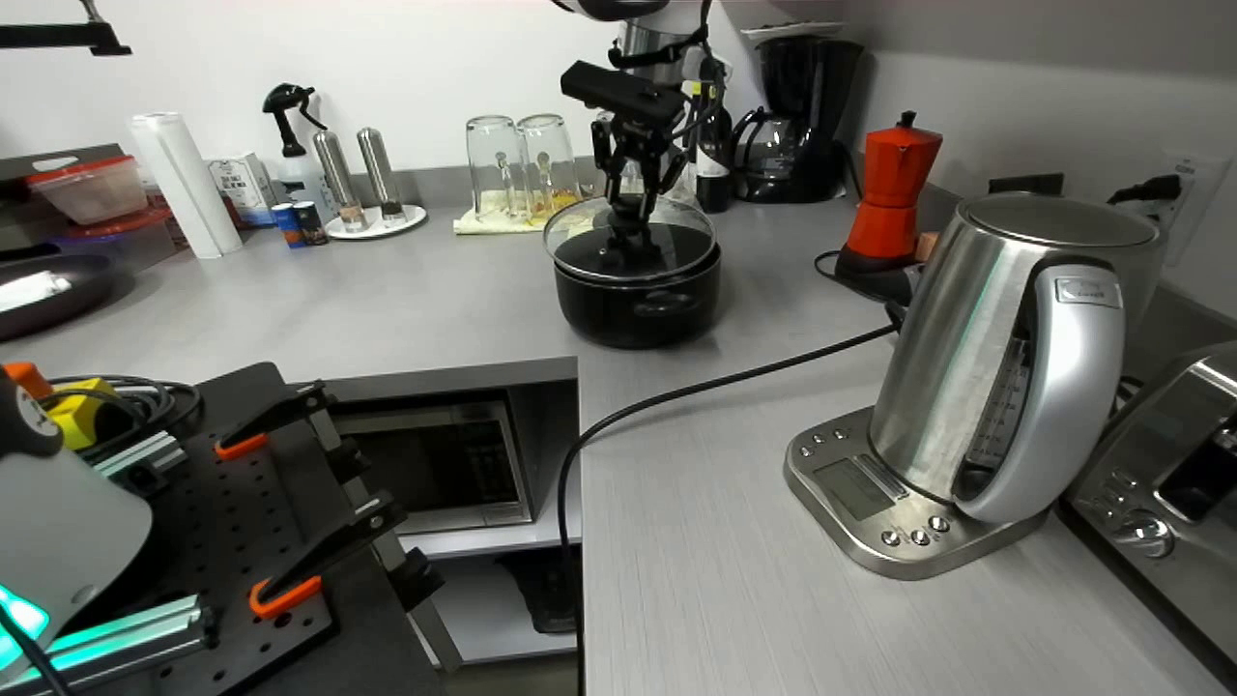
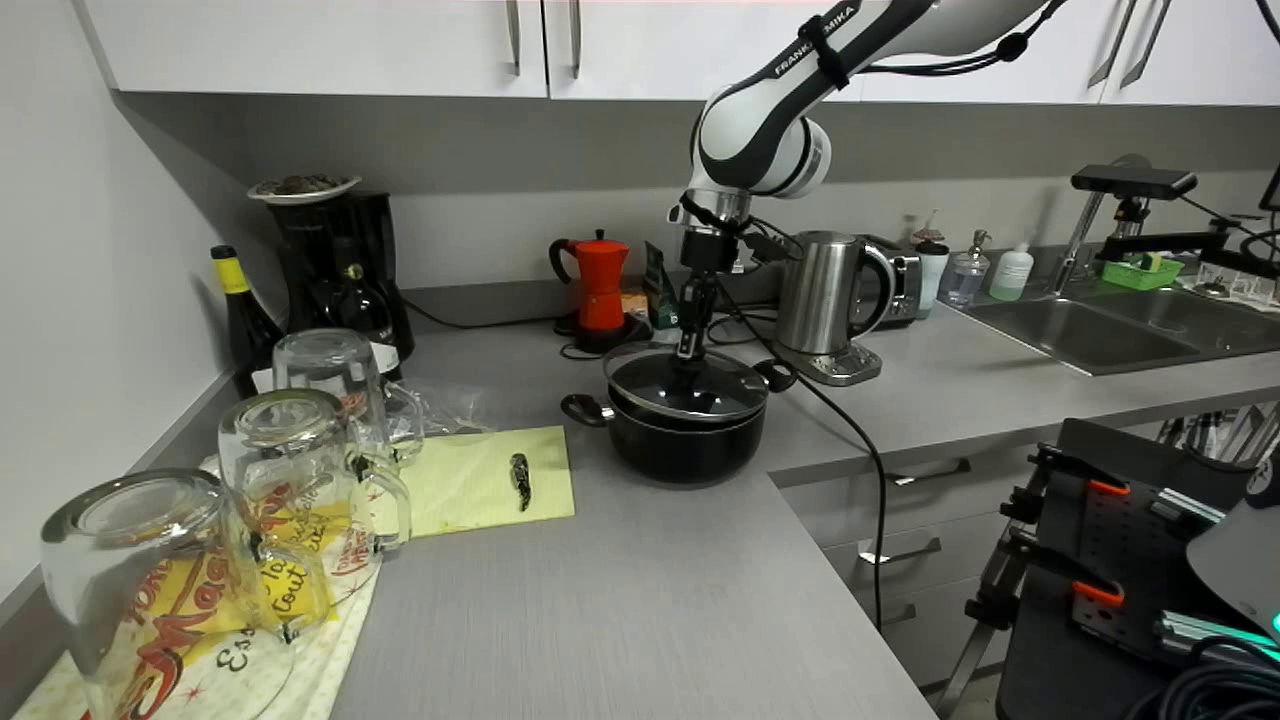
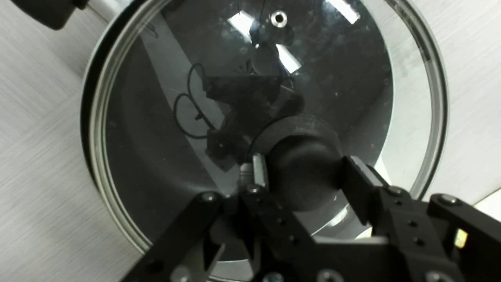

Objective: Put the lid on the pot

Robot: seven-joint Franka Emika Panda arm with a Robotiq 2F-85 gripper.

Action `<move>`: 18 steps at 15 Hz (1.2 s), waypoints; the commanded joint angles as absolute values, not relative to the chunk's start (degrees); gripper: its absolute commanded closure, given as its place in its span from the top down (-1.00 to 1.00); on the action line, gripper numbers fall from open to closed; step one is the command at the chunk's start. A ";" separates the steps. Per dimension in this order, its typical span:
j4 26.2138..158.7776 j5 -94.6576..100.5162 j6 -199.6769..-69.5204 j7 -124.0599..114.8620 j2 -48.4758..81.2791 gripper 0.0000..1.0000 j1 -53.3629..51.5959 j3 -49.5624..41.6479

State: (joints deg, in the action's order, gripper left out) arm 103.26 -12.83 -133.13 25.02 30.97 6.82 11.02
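Note:
The black pot [image 1: 618, 314] stands on the counter's corner. It also shows in an exterior view [image 2: 680, 452], with both side handles. The clear-glass lid [image 1: 676, 253] lies over the pot's mouth, tilted and off centre. In an exterior view the lid [image 2: 725, 388] stands up from the rim at its far side. Whether it touches the rim there I cannot tell. My gripper [image 3: 305, 172] points down with its fingers on both sides of the lid's black knob [image 3: 303, 156], shut on it. In the wrist view the lid [image 3: 164, 156] sticks out past the pot at the right.
A steel kettle [image 1: 1005, 367] and a red moka pot [image 1: 894, 184] stand near the wall. Upturned glass mugs [image 2: 290, 470] stand on a cloth. A coffee maker [image 1: 797, 116] and bottles [image 2: 245, 310] are in the corner. A black cable [image 1: 676, 391] crosses the counter.

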 commanded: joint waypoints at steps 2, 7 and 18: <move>103.51 -14.72 -133.02 27.11 29.72 -0.49 7.50 11.41; 104.20 -14.91 -133.39 27.28 29.32 -0.49 7.86 11.43; 105.67 -15.30 -133.87 27.33 29.16 -0.49 8.46 11.33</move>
State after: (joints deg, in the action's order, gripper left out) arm 103.92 -12.99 -133.14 25.02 30.96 7.67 10.99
